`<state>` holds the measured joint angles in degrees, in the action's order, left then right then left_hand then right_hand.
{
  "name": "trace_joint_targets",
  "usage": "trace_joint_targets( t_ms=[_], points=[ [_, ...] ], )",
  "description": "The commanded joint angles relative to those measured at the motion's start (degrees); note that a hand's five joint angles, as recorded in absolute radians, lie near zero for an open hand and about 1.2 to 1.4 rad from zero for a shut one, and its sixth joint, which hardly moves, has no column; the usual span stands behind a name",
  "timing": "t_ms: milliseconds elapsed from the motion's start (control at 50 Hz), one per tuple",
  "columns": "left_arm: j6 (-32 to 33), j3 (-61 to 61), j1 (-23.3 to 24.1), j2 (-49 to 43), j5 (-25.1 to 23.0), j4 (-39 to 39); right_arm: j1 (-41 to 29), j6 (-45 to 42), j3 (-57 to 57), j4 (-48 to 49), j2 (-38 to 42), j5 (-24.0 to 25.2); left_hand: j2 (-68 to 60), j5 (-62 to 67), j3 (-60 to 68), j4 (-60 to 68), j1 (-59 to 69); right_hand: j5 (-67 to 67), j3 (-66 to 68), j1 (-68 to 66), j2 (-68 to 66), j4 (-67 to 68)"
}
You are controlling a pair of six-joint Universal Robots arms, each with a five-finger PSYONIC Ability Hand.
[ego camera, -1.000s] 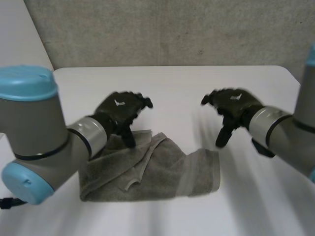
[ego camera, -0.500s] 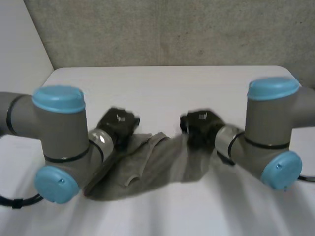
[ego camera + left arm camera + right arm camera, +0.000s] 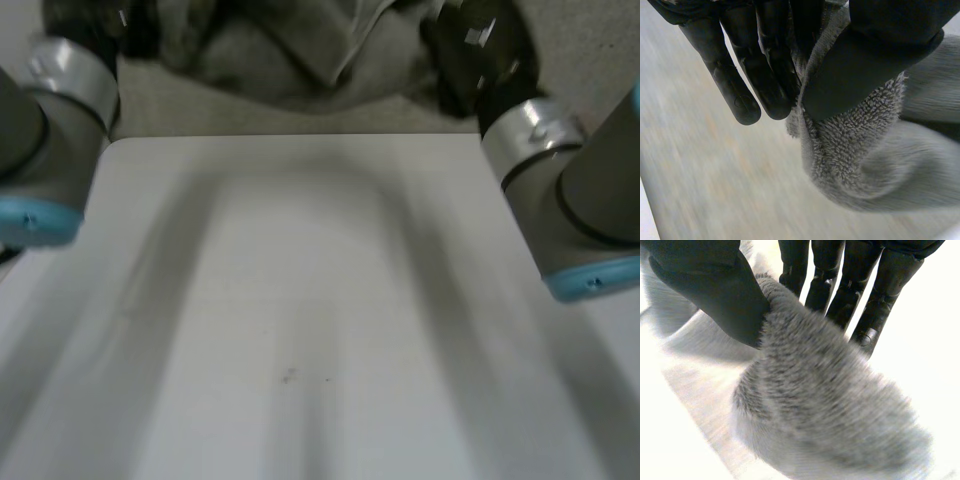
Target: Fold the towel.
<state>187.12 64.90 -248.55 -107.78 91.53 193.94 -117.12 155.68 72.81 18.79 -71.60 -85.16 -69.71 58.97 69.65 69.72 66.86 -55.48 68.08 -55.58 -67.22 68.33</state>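
Observation:
The grey towel (image 3: 300, 50) hangs bunched in the air high above the far part of the white table (image 3: 300, 300), stretched between both hands. My left hand (image 3: 95, 15) holds its left end; in the left wrist view the thumb (image 3: 860, 65) pinches the towel (image 3: 865, 160) against the fingers (image 3: 755, 75). My right hand (image 3: 480, 50) holds the right end; in the right wrist view its thumb (image 3: 715, 295) presses the fluffy towel (image 3: 825, 400) against the fingers (image 3: 840, 295).
A grey wall (image 3: 590, 60) rises behind the table's far edge. Both forearms reach upward at the table's two sides, with blue caps low at the left (image 3: 35, 215) and at the right (image 3: 590, 280).
Both hands came down onto the towel, closed on it, and lifted it off the table high into the air. The table under it is now bare.

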Motion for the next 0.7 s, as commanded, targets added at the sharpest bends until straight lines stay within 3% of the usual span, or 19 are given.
trace_joint_targets(
  t_ms=[20,140,300,440,460,480,500,520,700],
  points=[
    [0.26,20.5,-0.27,-1.37,-0.39,-0.41,0.49,-5.02,1.62,-25.95,6.63,5.62,-10.29,11.03,10.35,10.28,13.14,-14.52,11.92,-24.42,-12.78,11.67],
    [2.54,30.09,-0.71,-2.43,-0.3,-0.84,1.63,-14.34,5.22,-39.95,9.55,5.71,-10.29,11.03,10.35,10.28,13.14,-14.52,11.92,-24.42,-12.78,11.67],
    [9.65,37.22,-2.37,0.46,-0.3,-4.35,3.48,-16.99,11.2,-41.73,6.22,6.06,-10.29,11.03,10.35,10.28,13.14,-14.52,11.92,-24.42,-12.78,11.67],
    [11.78,39.17,-3.43,3.01,-0.3,-4.8,3.48,-17.17,15.69,-40.5,3.48,7.12,-8.46,9.21,8.53,8.45,11.31,-14.52,11.92,-24.42,-12.78,11.67],
    [11.95,39.25,-3.43,3.97,-0.3,-4.8,3.48,-17.17,16.83,-39.63,3.4,7.64,5.86,-5.12,-5.8,-5.87,-3.01,-14.52,11.92,-24.42,-12.78,11.67],
    [11.95,39.25,-3.43,3.98,-0.3,-4.8,3.48,-17.08,17.97,-38.49,3.31,8.16,6.0,-5.26,-5.94,-6.02,-3.15,-14.52,11.92,-24.42,-12.78,11.67],
    [12.21,39.17,-3.52,4.94,-0.3,-4.8,3.48,-17.08,17.98,-38.48,3.31,8.17,18.99,-18.25,-18.93,-19.01,-16.14,-14.52,11.92,-24.42,-12.78,11.67],
    [12.48,39.08,-3.43,5.99,-0.21,-4.71,3.57,-17.08,19.11,-37.18,2.96,8.61,23.29,-22.54,-23.22,-23.3,-20.43,-14.52,11.92,-24.42,-12.78,11.67],
    [13.71,38.2,0.26,12.16,-0.04,-3.39,3.74,-16.46,21.85,-32.33,-0.21,8.79,33.25,-32.51,-33.19,-33.27,-30.4,-14.52,11.92,-24.42,-12.78,11.67]
  ],
)
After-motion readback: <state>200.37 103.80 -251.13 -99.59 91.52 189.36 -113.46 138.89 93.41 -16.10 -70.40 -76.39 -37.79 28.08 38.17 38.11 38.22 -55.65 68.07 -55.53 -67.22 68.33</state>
